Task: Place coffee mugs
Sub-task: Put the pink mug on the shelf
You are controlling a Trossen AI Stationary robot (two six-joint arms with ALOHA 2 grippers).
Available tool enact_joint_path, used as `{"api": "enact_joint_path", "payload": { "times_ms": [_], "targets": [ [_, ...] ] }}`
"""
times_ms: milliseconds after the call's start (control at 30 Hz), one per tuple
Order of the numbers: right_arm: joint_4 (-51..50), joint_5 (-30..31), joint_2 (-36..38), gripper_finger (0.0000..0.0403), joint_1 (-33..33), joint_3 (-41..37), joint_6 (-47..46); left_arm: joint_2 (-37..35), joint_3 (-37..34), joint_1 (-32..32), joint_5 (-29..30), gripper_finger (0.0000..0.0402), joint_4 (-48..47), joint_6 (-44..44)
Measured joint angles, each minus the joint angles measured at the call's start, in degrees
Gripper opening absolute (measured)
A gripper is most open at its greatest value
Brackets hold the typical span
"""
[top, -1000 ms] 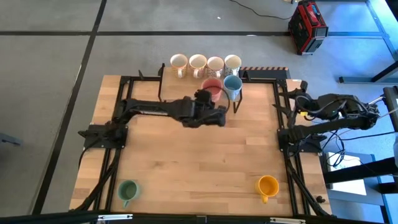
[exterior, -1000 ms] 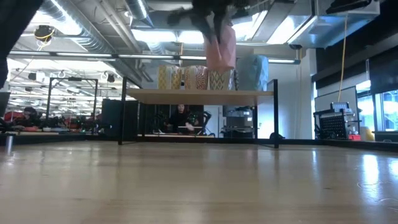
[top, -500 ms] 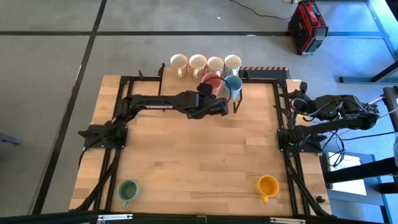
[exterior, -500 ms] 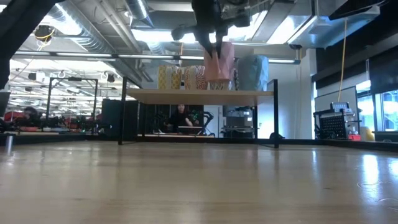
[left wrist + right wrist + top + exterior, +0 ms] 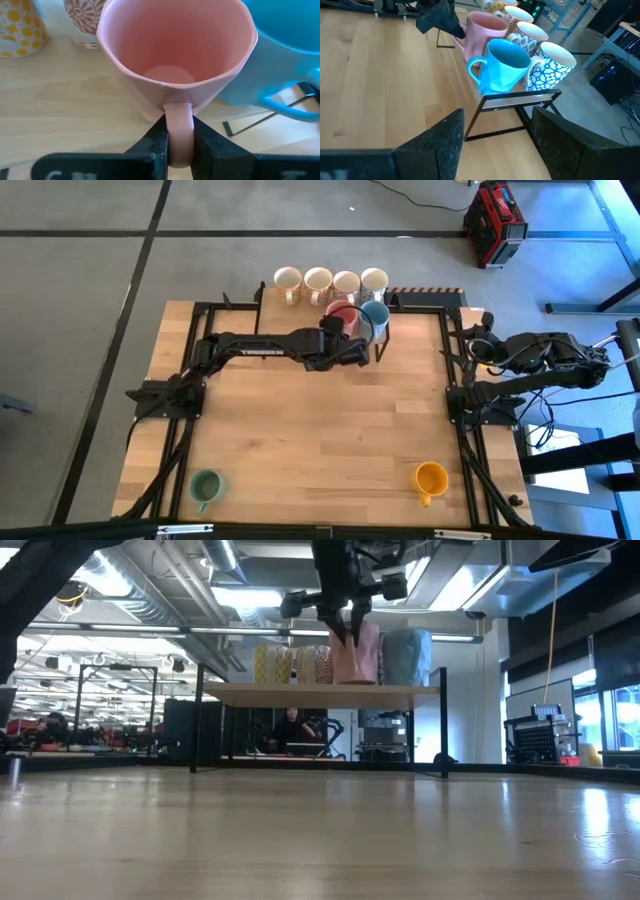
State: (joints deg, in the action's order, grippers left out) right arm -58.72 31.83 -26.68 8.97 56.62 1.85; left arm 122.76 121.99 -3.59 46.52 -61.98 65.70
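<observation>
1. Coffee mugs sit in three places: a row of four cream patterned mugs (image 5: 330,281) along the far edge of a raised shelf, a second row started just in front of it, and two strays at the near edge of the wooden table, the green mug (image 5: 206,485) on the left and the orange-yellow mug (image 5: 431,477) on the right.

2. Left arm (image 5: 255,348) reaches across to the second row. Left gripper (image 5: 178,142) is clamped on the handle of the pink mug (image 5: 175,55), fingers pinching it from both sides.

3. Right gripper (image 5: 495,145) hangs by the right edge of the table, fingers part open, nothing between them. Idle.

4. Pink mug appears down on the wood, or very nearly; low view is not conclusive. Light blue mug (image 5: 502,67) stands just beside it, sides close to touching.

5. Risks, largest first:
   - Release while the base is not flat: mug rocks, knocks the blue mug or the cream row behind.
   - Withdrawal: a finger may snag the handle and drag or spin the mug out of line.
   - Spreading fingers or a sideways exit could clip the blue mug's handle, which points toward the gripper's side.
   - Cream row stands at the shelf's far edge; a shove could send one off.

6. Judgement: back straight out along the handle axis.
</observation>
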Motion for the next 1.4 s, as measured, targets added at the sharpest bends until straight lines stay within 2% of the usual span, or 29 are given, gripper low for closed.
{"api": "enact_joint_path", "payload": {
  "times_ms": [533, 1100, 1400],
  "targets": [
    [-1.6, 0.0, 0.0, 0.0223, 0.0, 0.0, 0.0, 0.8, 0.0, -0.8, -0.5, 0.0041, 3.1, 1.4],
    [-1.5, -1.1, 0.0, 0.0223, 0.0, 0.0, 0.0, 0.8, 0.0, -0.5, -0.7, 0.0084, 3.9, -0.8],
    [-1.5, -1.0, 0.0, 0.0223, 0.0, 0.0, 0.0, 0.8, 0.0, -0.5, -1.8, 0.0128, 4.3, -1.9]
  ]
}}
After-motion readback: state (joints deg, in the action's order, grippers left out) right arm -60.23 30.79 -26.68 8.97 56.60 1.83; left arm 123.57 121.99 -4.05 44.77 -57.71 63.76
